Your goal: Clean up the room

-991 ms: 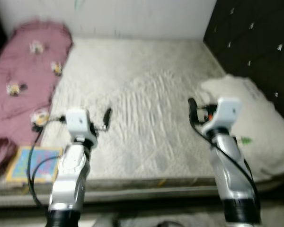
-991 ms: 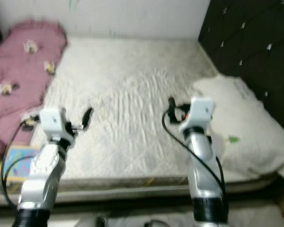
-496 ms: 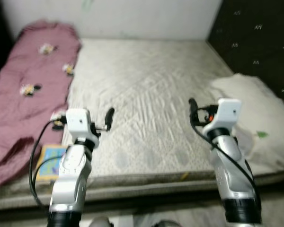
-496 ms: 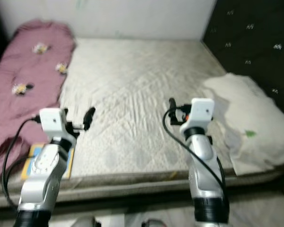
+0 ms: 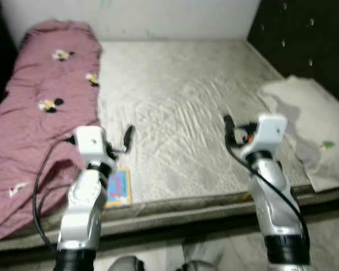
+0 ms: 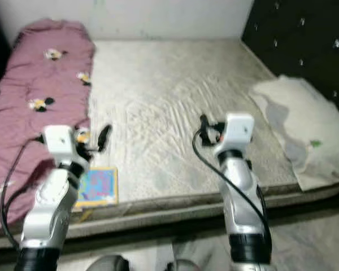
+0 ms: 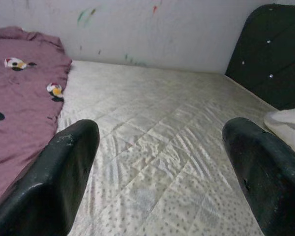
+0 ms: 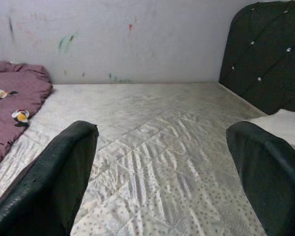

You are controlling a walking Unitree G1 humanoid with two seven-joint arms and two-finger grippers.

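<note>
Basically wide bare mattress (image 5: 181, 101) ahead, white wall at its far edge, dark headboard (image 5: 305, 39) on my right. Pink blanket (image 5: 39, 113) runs along the left side, white pillow (image 5: 311, 124) right, colourful book (image 6: 99, 185) at the near edge by my left arm. My left gripper (image 7: 157, 162) and right gripper (image 8: 162, 162) are both raised level over the near edge, fingers spread wide, holding nothing.

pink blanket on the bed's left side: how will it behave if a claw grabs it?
The pink blanket lies in soft folds and creases, so it is probably floppy and would drape and trail from a single pinch. It covers a long stretch of the mattress, so it is likely bulky for one claw. Its lower edge lies next to the colourful book, which may shift.
</note>
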